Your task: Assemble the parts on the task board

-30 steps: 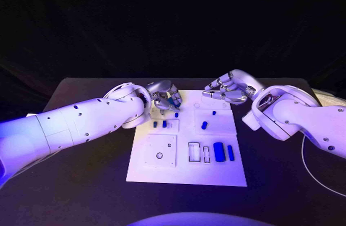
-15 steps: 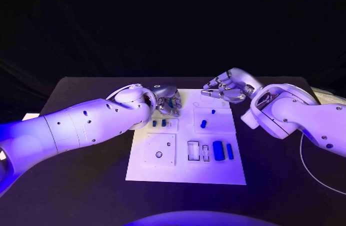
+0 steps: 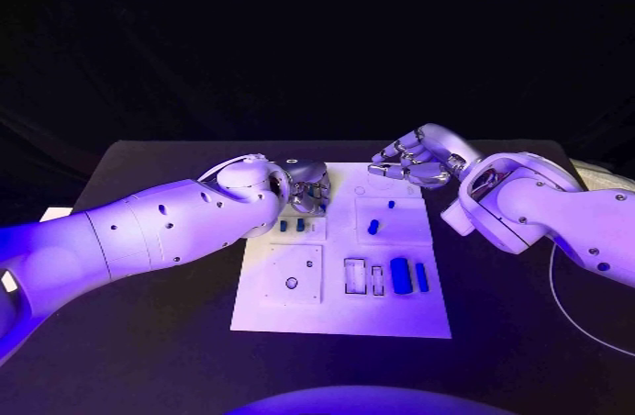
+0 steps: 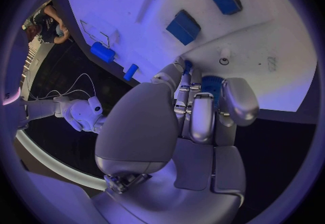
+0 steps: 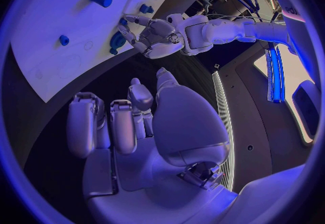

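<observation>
Left hand (image 3: 307, 184) sits low over the far-left part of the task board (image 3: 341, 319), fingers curled down together. In the left wrist view a blue part (image 4: 211, 84) shows between the fingertips (image 4: 202, 126), so I judge it's pinched there, tho the contact itself is mostly hidden by the fingers; can't tell if the part already touches the board.

Right hand (image 3: 414, 164) hovers past the board's far-right corner, apart from it, fingers loosely bent w/ gaps between them and nothing in them as far as the right wrist view shows.

Board status, head view: near the middle a blue peg (image 3: 374, 227) lies in its square, a smaller blue piece (image 3: 391, 204) further back. Two short blue pieces (image 3: 293, 224) stand just beside the left hand, on its near side. Near-right area: a thick blue cylinder (image 3: 401, 276) and a thinner blue bar (image 3: 422, 277) lie side by side, next to two outlined slots (image 3: 357, 277) that look unfilled. The near-left square plate (image 3: 293, 275) has a small dark hole, no part in it that I can see.

Judgement: early to mid. Several parts look loose or just laid out rather than seated, and at least the two slots and that hole seem still open. Step in hand is prob. placing the pinched part at the far-left spot; most of the assembly looks still to do
</observation>
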